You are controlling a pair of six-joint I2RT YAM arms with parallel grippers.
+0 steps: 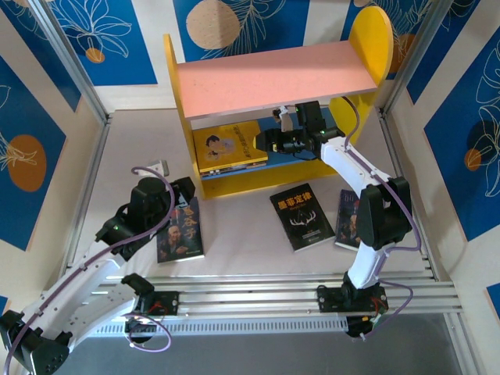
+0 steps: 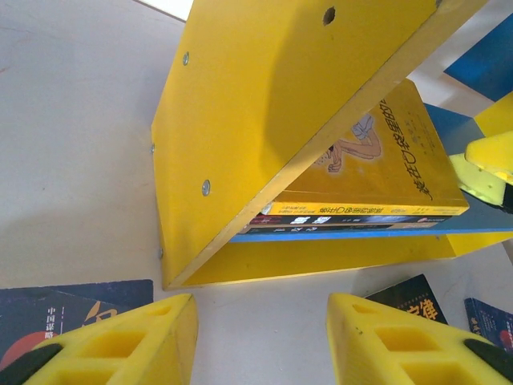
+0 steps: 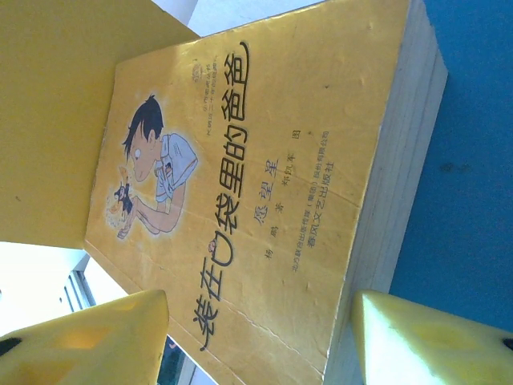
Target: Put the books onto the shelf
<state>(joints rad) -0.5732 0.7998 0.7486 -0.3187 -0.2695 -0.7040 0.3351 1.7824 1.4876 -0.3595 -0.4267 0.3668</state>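
On the white counter (image 1: pixel 234 258), the left end effector (image 2: pixel 258 325) hangs open over a portrait book (image 1: pixel 180 230). On the lower board of the shelf (image 1: pixel 273 78), the right end effector (image 3: pixel 260 321) stands open around a corner of the yellow book (image 3: pixel 256 160). It is best to back out level, so the book is not dragged off its stack.

Six books: a yellow book (image 1: pixel 226 144) stacked on two black books (image 2: pixel 337 220) at centre, a portrait book (image 1: pixel 181 234) lower left, an antler book (image 1: pixel 302 219) lower centre, a dark book (image 1: pixel 348 217) lower right. One shelf (image 1: pixel 273 74). One small white object (image 1: pixel 162 166) at left. Two arms.
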